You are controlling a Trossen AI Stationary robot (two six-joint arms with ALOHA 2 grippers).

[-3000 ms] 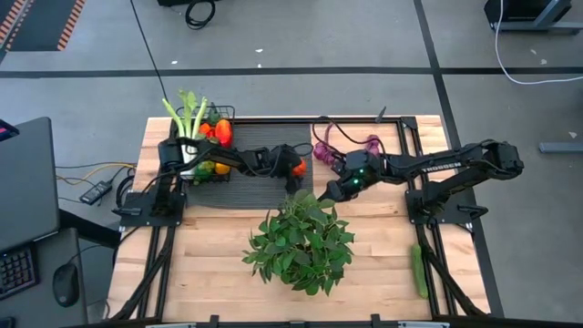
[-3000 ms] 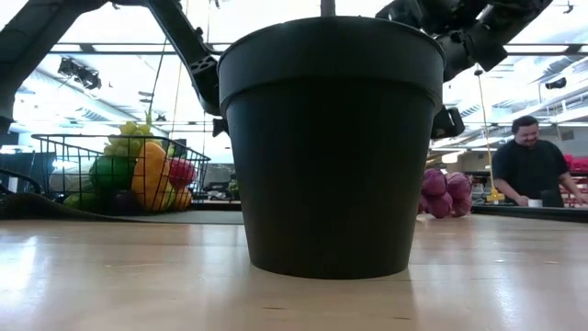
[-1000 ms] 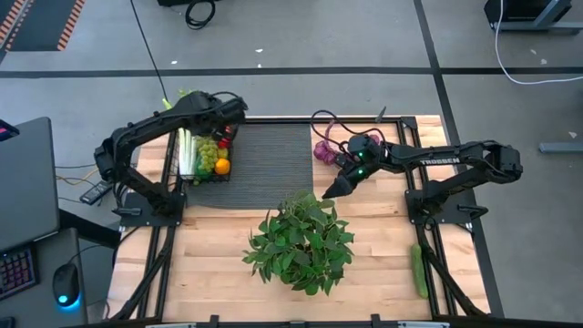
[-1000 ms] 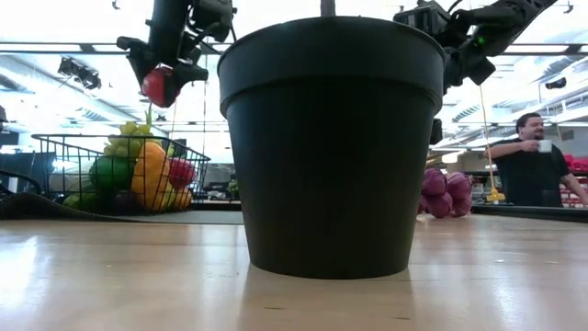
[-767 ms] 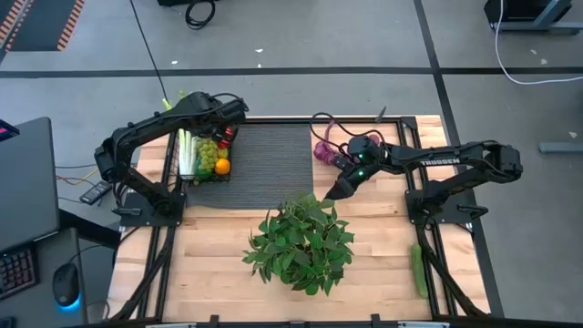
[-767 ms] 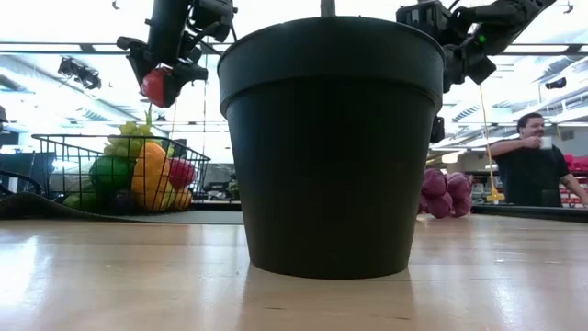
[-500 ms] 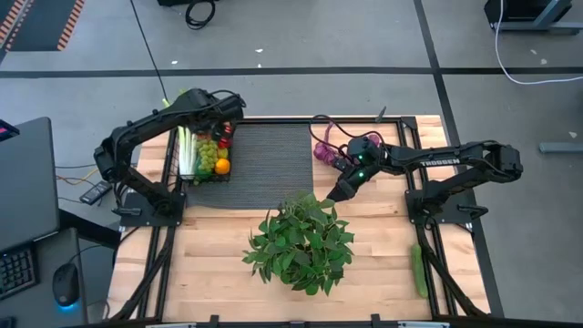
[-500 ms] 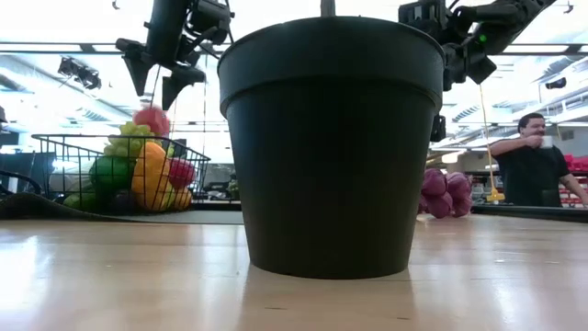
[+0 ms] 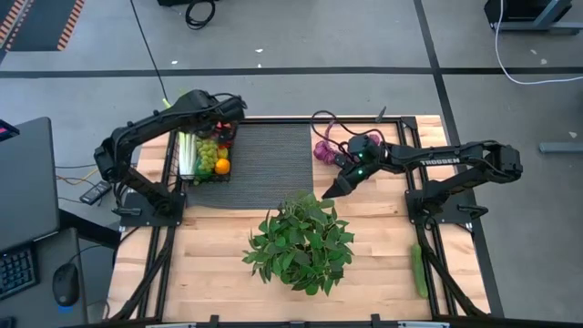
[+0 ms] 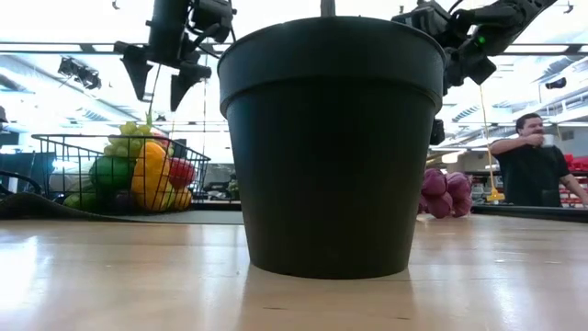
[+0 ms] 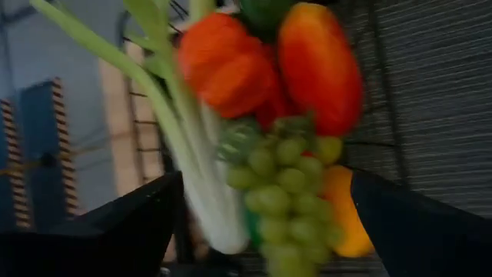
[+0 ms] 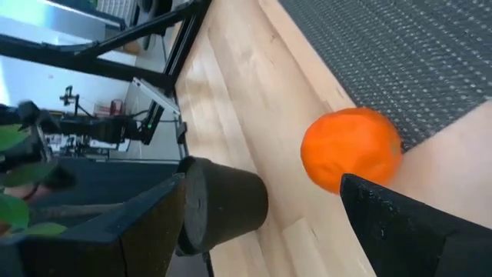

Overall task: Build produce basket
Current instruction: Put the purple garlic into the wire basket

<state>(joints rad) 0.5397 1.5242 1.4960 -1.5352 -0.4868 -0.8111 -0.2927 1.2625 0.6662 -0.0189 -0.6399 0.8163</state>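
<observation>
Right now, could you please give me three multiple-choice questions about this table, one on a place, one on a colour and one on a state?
1. The left gripper is:
A. above the basket
B. beside the cucumber
C. under the potted plant

2. The fruit before the right gripper is:
A. purple
B. orange
C. green

3. The left gripper's fingers are:
A. shut on a pepper
B. shut on celery
C. open, empty

Answers:
1 A, the low view shows it over the filled basket.
2 B, the right wrist view shows it.
3 C, spread fingers show nothing between them.
</observation>
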